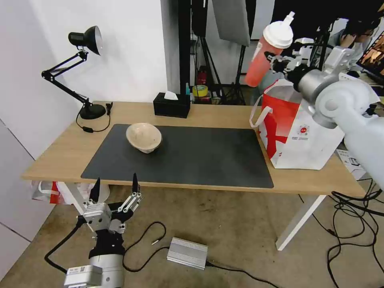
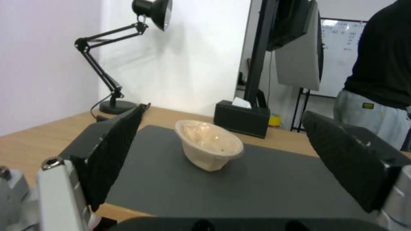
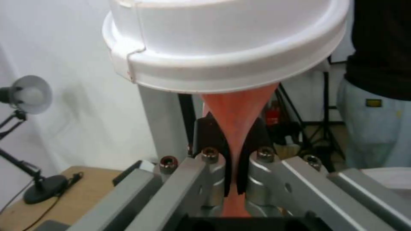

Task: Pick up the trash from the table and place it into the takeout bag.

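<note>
Writing: the bag [image 1: 304, 140] carries a small round red logo with a few lines of tiny print under it, too small to read; no other text can be made out.
Right claw [image 1: 276, 60]: raised high at the table's right end, above the bag's open mouth; clenched on the cup [image 1: 266, 52].
Grip detail: in the right wrist view the two dark fingers [image 3: 210, 134] pinch the cup [image 3: 235, 128] so hard that its red wall is squeezed flat and narrow between them, the white lid [image 3: 222, 48] flaring wide above.
Cup: tilted, lid end up and toward the robot's right, red body slanting down to the left; clear of the bag, not touching it.
Left claw [image 1: 116, 188]: low in front of the table's near edge, released, fingers spread wide and pointing forward; holds and touches nothing.
Bowl [image 1: 144, 137]: beige, on the dark mat [image 1: 200, 160], left part, upright; in the left wrist view it sits framed between the spread fingers [image 2: 115, 144], well beyond them.
Bag: stands upright on the table [image 1: 60, 156] at the right end, just beside the mat's right edge, white handle hanging on its left side.
Behind: black lamp [image 1: 80, 72] at the table's left rear corner; black tissue box [image 1: 172, 105] at the back edge.
</note>
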